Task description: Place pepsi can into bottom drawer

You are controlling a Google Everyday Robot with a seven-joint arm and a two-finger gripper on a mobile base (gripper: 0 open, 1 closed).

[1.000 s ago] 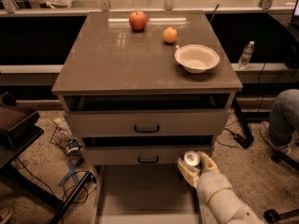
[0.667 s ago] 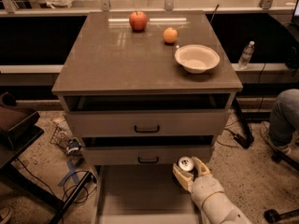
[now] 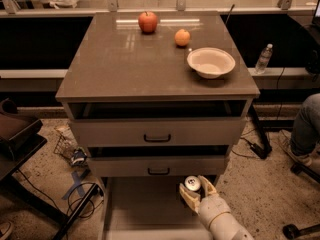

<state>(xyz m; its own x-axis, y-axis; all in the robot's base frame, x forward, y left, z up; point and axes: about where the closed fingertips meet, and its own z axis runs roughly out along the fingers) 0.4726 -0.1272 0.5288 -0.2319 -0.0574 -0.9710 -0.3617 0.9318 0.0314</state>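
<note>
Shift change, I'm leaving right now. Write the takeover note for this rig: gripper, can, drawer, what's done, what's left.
Gripper: shut on the pepsi can, low in front of the cabinet.
Pepsi can: upright in the gripper, silver top up, over the right side of the bottom drawer, just in front of the middle drawer.
Bottom drawer: pulled out; its visible floor is bare.
Done: can grasped and brought over the open drawer.
Left: lower it, release, withdraw the arm.
</note>
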